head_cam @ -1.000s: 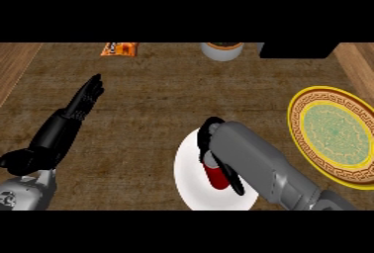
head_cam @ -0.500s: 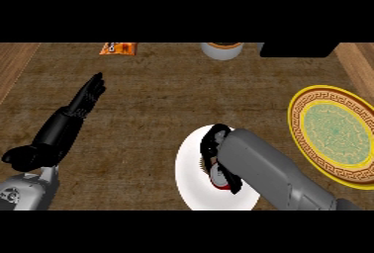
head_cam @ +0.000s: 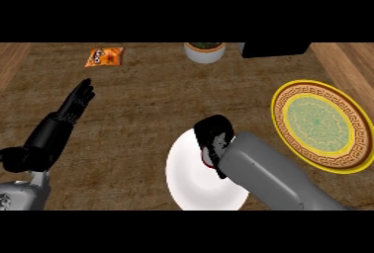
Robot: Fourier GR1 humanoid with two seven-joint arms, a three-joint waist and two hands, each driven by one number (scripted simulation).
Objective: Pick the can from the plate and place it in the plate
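Right hand point(head_cam: 214, 134) has sunk lower over the white plate point(head_cam: 186, 184) at the counter's near edge, fingers now curled about the red can point(head_cam: 210, 162), so lifting toward the patterned plate point(head_cam: 319, 123) looks next.

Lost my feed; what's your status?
Right hand curled on the can, over the white plate. Left hand open, resting left. Yellow plate unobstructed.

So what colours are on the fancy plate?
Yellow rim, brown key-pattern band, green middle, seen in the head view.
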